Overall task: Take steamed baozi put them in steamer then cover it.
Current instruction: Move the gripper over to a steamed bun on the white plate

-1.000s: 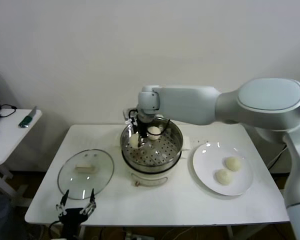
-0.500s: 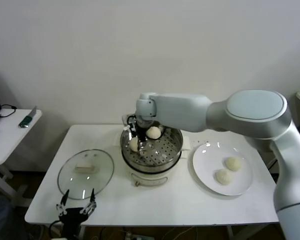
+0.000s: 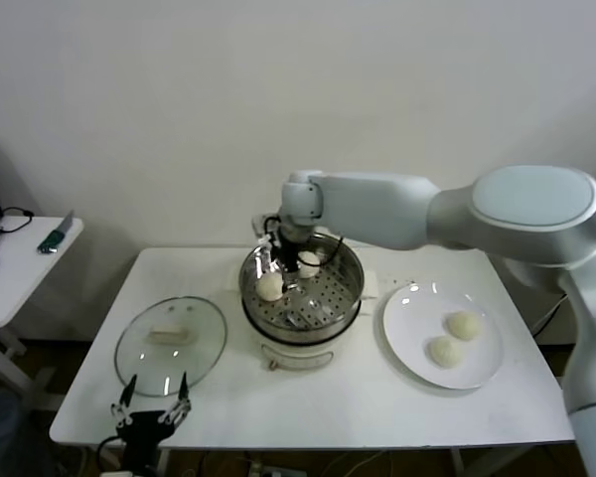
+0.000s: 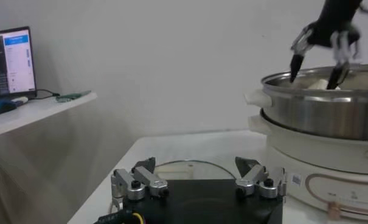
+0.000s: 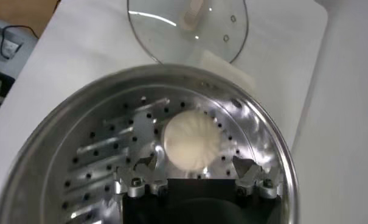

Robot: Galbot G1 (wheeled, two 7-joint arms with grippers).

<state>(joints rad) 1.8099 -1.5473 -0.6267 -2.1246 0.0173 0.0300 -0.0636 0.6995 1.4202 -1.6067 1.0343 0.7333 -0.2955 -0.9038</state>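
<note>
The steamer [image 3: 328,310] stands mid-table on its white base. Two baozi lie on its perforated floor, one at the left [image 3: 269,286] and one at the back [image 3: 308,264]. My right gripper [image 3: 290,262] hangs open just above the basket. In the right wrist view it [image 5: 194,165] is empty, with a baozi [image 5: 191,141] lying free on the steamer floor [image 5: 104,158] just beyond the fingertips. Two more baozi [image 3: 463,325] [image 3: 443,350] sit on the white plate [image 3: 407,343]. The cover [image 3: 169,341] lies flat on the table at the left. My left gripper [image 3: 154,412] is parked open at the front edge.
A side table [image 3: 20,268] with a green tool and cables stands at the far left. In the left wrist view the cover's rim [image 4: 196,162] lies just ahead of my left gripper [image 4: 197,179], with the steamer wall [image 4: 323,112] to one side.
My right gripper has opened a little wider and shifted only slightly over the steamer. The left arm has not moved.
</note>
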